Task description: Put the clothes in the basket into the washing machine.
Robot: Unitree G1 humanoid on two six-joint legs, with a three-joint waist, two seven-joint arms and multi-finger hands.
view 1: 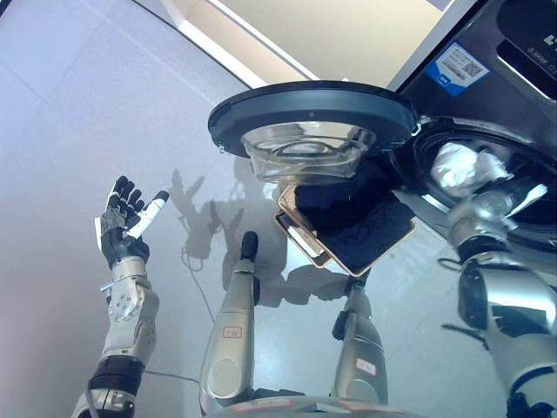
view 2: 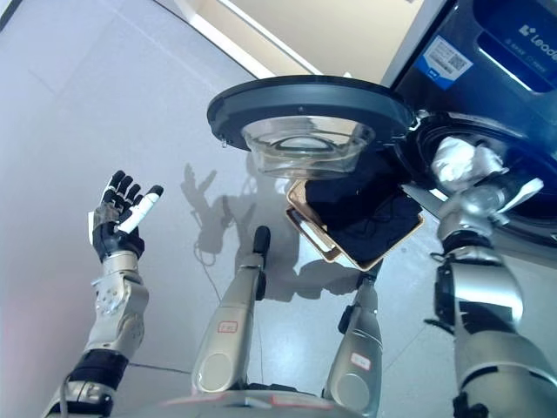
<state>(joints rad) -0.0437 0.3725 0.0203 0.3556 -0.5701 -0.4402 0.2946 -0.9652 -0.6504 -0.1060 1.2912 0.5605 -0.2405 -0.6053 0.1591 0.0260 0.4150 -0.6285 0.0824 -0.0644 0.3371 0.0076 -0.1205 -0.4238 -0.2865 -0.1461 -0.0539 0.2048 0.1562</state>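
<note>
A tan basket (view 1: 324, 251) sits on the floor below the washing machine's open round door (view 1: 313, 122), with dark clothes (view 1: 357, 218) in it. My right hand (view 2: 498, 190) reaches into the drum opening (view 1: 522, 148), right beside a white cloth (view 1: 457, 165) that lies inside the drum. Whether the hand holds the cloth does not show. My left hand (view 1: 126, 222) is raised over the floor at the left, far from the basket, open and empty.
The dark washing machine front (view 2: 487, 52) fills the upper right. The open door, with its glass bowl (view 1: 305, 152), hangs over the basket's far side. A pale wall base (view 1: 261, 43) runs along the top. Grey floor (view 1: 70, 104) spreads to the left.
</note>
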